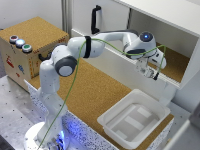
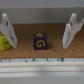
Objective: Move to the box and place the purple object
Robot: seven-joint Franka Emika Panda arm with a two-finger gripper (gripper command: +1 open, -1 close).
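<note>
Reaching from its base at the lower edge of the exterior view's left, one white arm (image 1: 75, 50) was seen stretched toward the exterior view's right, its wrist in front of the opening of a white-walled shelf compartment (image 1: 172, 62) floored with cork. The gripper (image 1: 152, 71) was held just above that cork floor, with one green cable (image 1: 75, 82) trailing along the arm down to the base.

In the wrist view, two white fingers (image 2: 7, 31) were counted, one at each side of the picture, and the jaws were spread wide with nothing between them gripped. One purple cube (image 2: 39, 42), marked with a yellow letter on its facing side, was found resting on the cork between the two fingers and apart from both. One yellow-green object (image 2: 4, 42) was partly seen at the picture's edge, beside one finger; whether the two touched could not be told.

On the cork-covered worktop (image 1: 92, 92) one white box (image 1: 134, 119) was placed near the front edge toward the exterior view's right, open at the top. One cardboard box (image 1: 30, 47) was noted at the exterior view's left, carrying three round buttons (image 1: 20, 43) on its front. One black handle (image 1: 95, 19) was seen upright behind the arm.
</note>
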